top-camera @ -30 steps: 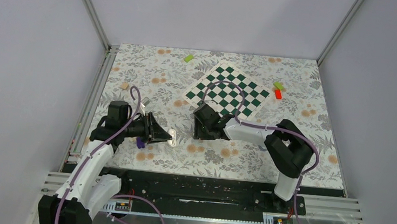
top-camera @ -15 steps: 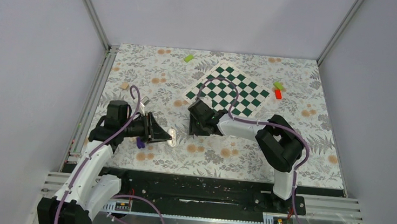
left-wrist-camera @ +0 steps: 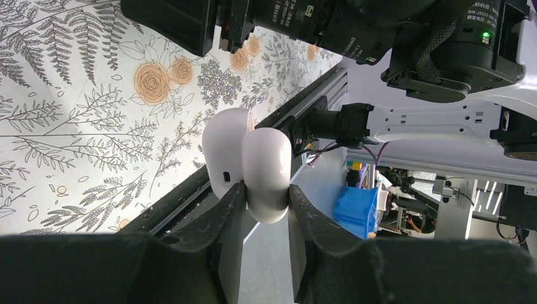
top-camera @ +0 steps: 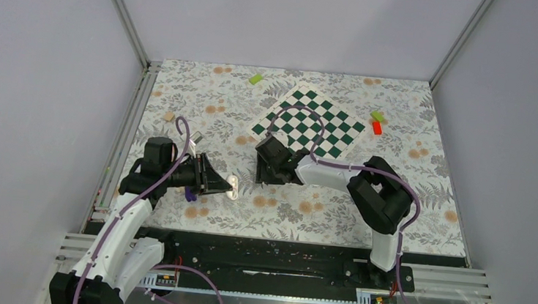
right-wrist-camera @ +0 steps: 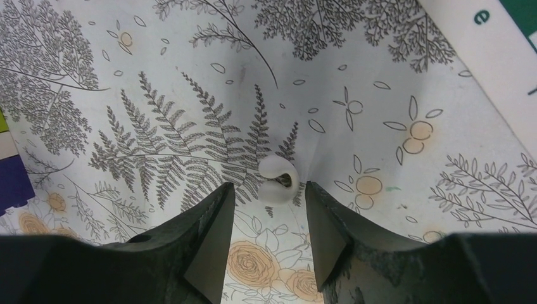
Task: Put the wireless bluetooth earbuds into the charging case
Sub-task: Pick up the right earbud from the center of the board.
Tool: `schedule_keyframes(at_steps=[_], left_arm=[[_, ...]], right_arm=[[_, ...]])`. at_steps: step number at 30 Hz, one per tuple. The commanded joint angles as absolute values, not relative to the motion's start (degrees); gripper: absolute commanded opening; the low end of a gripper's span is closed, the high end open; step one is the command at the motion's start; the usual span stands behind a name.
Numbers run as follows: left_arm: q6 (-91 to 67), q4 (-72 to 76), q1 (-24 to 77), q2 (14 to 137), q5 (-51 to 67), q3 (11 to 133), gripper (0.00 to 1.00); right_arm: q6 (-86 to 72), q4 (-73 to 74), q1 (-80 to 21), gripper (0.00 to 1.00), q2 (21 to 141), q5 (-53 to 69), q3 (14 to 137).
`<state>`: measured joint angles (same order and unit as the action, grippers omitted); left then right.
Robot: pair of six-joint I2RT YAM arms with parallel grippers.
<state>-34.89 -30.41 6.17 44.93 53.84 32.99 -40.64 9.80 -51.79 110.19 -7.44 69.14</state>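
Observation:
My left gripper [top-camera: 228, 186] is shut on the charging case [left-wrist-camera: 266, 166], a smooth white case held off the mat with its two halves side by side. The jaws pinch the right-hand half; the left half [left-wrist-camera: 223, 152] shows a small port. In the top view the case [top-camera: 233, 188] sticks out of the gripper's tip. My right gripper [top-camera: 263, 173] is low over the mat, open, with one white earbud [right-wrist-camera: 277, 180] lying on the mat between its fingertips [right-wrist-camera: 223, 197], touching neither. The gripper hides that earbud in the top view. The second earbud is not in view.
A green-and-white chessboard [top-camera: 309, 124] lies behind the right gripper, its edge showing in the right wrist view [right-wrist-camera: 494, 44]. Small blocks lie around: green [top-camera: 255, 79], green and red [top-camera: 376, 122], beige [top-camera: 169, 116]. A purple piece [top-camera: 190, 194] lies below the left gripper.
The right gripper slid a little to the left and toward the left arm over the first half second, and is moving now. The left gripper and the case have hardly moved.

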Motion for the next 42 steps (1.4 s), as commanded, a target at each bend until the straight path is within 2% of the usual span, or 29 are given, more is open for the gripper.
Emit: schedule_keyframes(at_steps=[1, 11, 36, 42], left_arm=[[-33.71, -29.44, 6.49, 43.36, 53.39, 33.69, 0.0], [-34.06, -29.44, 6.77, 43.85, 53.49, 34.17, 0.0], [-33.22, -30.93, 6.77, 42.93, 52.8, 33.67, 0.0], [-33.22, -30.89, 6.75, 42.89, 52.67, 33.73, 0.0]], right_arm=[[-41.14, 9.13, -51.42, 0.53, 106.19, -9.38, 67.56], [-41.07, 9.0, -50.42, 0.54, 103.55, -12.17, 65.57], [-40.87, 11.34, -51.28, 0.53, 109.66, -10.73, 67.77], [-40.91, 11.35, -52.09, 0.5, 110.72, -10.06, 69.7]])
